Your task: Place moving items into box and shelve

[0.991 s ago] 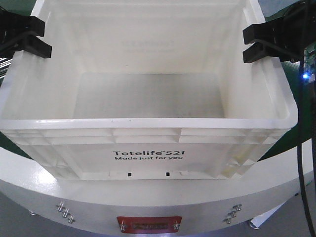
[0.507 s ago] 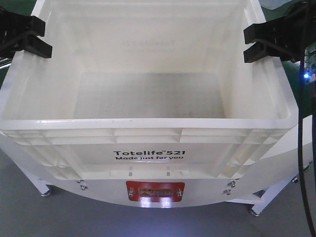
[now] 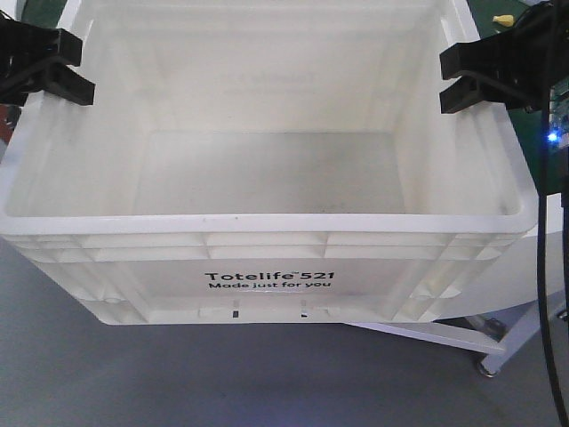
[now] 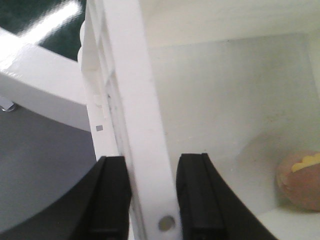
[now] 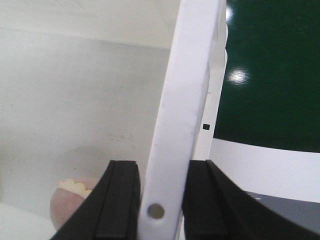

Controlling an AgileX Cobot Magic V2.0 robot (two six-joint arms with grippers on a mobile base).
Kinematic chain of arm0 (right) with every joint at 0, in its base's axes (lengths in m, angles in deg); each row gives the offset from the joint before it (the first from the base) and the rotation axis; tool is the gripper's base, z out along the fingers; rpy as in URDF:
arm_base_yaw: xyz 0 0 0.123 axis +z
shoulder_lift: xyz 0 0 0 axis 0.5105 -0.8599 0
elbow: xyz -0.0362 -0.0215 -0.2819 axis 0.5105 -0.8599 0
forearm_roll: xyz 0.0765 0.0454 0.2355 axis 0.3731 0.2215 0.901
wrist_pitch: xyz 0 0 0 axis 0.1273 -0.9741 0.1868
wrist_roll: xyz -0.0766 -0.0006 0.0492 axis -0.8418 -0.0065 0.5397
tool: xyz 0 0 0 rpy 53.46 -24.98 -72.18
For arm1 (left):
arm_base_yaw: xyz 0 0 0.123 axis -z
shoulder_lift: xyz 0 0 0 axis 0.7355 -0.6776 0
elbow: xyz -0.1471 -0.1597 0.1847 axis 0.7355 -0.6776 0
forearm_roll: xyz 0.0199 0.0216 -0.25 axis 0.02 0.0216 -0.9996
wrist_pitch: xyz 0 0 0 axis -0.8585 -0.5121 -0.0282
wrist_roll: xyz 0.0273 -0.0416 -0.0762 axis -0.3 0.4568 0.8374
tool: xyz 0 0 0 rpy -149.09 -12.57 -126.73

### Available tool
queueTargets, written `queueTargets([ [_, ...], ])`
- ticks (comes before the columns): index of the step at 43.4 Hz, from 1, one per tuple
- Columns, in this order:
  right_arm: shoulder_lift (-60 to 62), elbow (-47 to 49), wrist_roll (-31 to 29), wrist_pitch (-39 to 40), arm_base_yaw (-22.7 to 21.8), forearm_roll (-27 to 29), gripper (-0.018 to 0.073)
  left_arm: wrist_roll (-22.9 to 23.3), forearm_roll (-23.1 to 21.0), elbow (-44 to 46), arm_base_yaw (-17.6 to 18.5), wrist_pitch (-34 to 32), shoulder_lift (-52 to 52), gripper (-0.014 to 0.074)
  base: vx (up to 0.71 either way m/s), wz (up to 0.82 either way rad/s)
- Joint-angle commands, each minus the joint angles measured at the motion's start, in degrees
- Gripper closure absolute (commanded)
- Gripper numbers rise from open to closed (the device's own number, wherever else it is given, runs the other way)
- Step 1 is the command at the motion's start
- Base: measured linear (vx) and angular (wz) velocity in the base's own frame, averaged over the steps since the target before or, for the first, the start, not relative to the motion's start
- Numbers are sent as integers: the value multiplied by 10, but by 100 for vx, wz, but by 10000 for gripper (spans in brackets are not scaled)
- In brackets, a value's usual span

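The box [image 3: 267, 224] is a large white crate printed "Totelife 521", filling the front view and held off the ground. My left gripper [image 3: 78, 69] is shut on its left rim and my right gripper [image 3: 447, 80] is shut on its right rim. In the left wrist view the black fingers of the left gripper [image 4: 152, 165] straddle the rim [image 4: 130, 75]. The right wrist view shows the right gripper [image 5: 160, 167] clamped across the other rim [image 5: 190, 65]. A pinkish round item with a yellow part [image 4: 300, 182] [image 5: 75, 200] lies on the box floor; the front view does not show it.
Grey floor [image 3: 133, 374] lies under the box. A white table frame [image 3: 444, 334] with a caster [image 3: 487, 365] shows at lower right, its green top [image 5: 275, 75] beyond the right rim. A black cable [image 3: 540, 267] hangs at the right edge.
The white table with its red plate has moved up in the view behind the box and a little to the right, leaving grey floor below. Both grippers keep the same hold on the rims.
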Motion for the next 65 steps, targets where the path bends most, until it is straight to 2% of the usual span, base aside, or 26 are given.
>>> queueTargets([
  [1, 25, 22, -10, 64, 9, 94, 559, -9, -118, 23, 11, -47, 29, 600, -18, 35],
  [65, 25, 22, -10, 64, 9, 92, 559, -9, -118, 23, 11, -46, 29, 600, -14, 48],
])
